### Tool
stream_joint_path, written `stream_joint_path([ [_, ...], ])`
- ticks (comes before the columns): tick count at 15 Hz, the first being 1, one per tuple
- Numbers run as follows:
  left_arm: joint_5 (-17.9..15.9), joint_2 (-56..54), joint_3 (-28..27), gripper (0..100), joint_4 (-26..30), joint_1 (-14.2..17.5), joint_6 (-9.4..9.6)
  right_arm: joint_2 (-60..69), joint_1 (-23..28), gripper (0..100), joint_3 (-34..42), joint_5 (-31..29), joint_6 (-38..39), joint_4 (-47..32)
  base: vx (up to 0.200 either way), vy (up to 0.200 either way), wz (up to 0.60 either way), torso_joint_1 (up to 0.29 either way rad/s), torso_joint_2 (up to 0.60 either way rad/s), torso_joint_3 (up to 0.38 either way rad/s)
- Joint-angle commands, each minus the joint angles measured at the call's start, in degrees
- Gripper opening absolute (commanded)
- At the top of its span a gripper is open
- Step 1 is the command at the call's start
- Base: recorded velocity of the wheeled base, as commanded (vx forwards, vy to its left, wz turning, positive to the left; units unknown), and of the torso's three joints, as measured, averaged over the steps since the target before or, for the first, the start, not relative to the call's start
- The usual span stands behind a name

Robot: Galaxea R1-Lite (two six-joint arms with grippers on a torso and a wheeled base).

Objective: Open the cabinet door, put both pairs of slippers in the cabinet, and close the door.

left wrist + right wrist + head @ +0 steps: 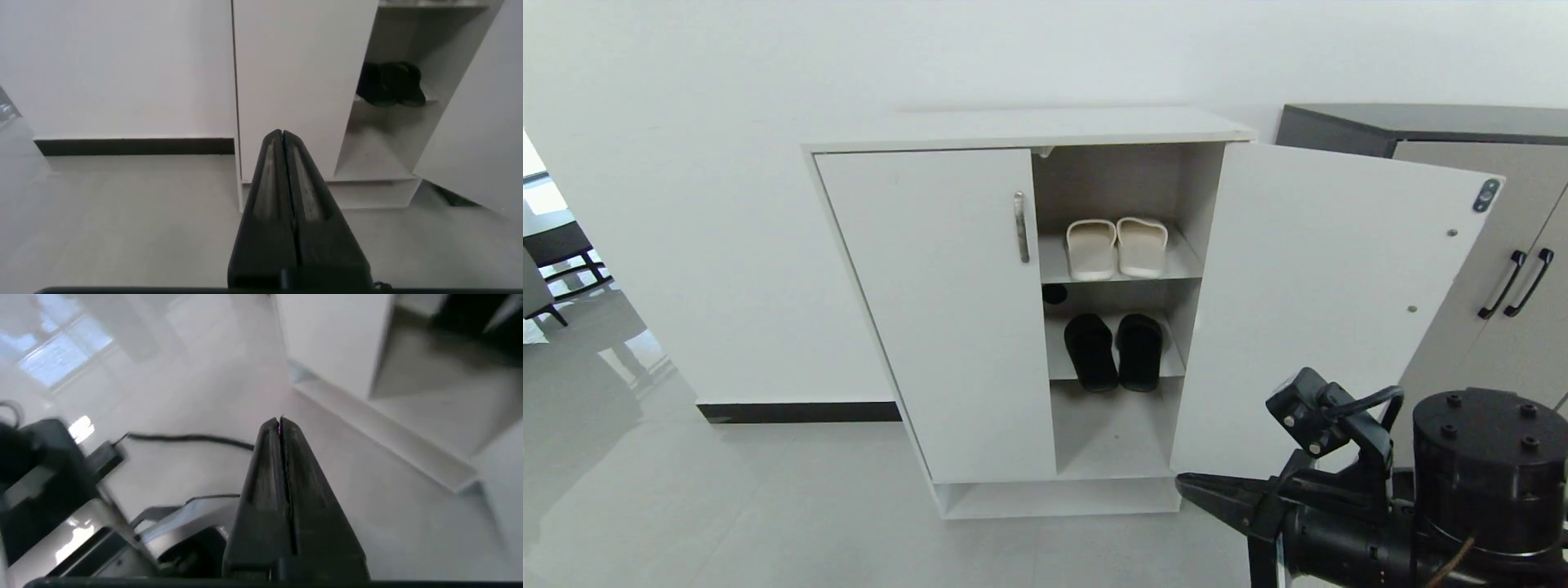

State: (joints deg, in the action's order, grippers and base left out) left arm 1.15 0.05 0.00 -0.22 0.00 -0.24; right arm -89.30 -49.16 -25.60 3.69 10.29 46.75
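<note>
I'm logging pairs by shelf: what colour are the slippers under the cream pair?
The lower slippers are black, shown best in the head view.

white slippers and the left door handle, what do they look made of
White slippers: likely moulded foam or rubber, matte, with thick one-piece straps and soles. Handle: probably brushed metal, a grey bar with a dull sheen.

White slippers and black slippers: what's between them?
The shelf that the white slippers stand on; the black slippers sit one level lower. This shows in the head view.
</note>
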Motion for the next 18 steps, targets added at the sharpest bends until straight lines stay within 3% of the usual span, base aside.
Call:
stream_joint_path([
  [1, 0.00, 0.04, 0.00, 0, 0.04, 0.00, -0.02, -0.53, -0.14, 0, 0.02, 0.09, -0.01, 0.01, 0.000, 0.000, 0.00, 0.168, -0.56, -0.295],
  [18, 0.00, 0.04, 0.00, 0, -0.04, 0.00, -0.02, -0.62, -0.23, 0, 0.02, 0.09, -0.09, -0.08, 0.000, 0.000, 0.00, 0.199, -0.49, -0.288],
])
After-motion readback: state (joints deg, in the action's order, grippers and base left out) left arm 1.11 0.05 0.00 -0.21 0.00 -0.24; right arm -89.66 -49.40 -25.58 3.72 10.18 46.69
